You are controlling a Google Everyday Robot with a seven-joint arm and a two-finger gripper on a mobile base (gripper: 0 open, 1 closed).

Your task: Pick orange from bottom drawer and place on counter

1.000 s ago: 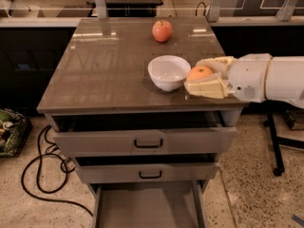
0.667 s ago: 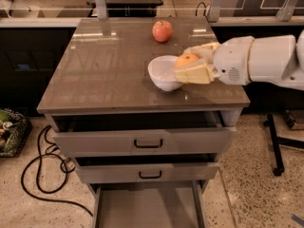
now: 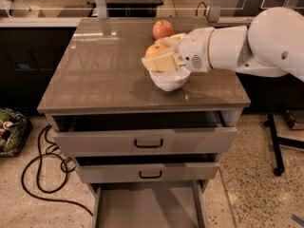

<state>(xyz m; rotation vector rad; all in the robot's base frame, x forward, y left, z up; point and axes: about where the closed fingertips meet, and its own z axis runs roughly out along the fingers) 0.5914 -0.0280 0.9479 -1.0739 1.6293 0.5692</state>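
Observation:
My gripper [image 3: 160, 55] reaches in from the right on a white arm and is shut on the orange [image 3: 155, 49]. It holds the orange above the counter [image 3: 95, 75], just over the left rim of the white bowl [image 3: 169, 80]. The bottom drawer [image 3: 147, 205] is pulled out below, and its grey floor shows nothing on it.
A reddish apple [image 3: 162, 29] sits on the counter behind the gripper. The two upper drawers [image 3: 147, 139] with black handles stand slightly open. Black cables [image 3: 42, 175] lie on the floor at the left. A black stand base [image 3: 278, 146] is at the right.
My gripper has carried the orange leftward and farther back, from the counter's right edge to above the white bowl's left rim.

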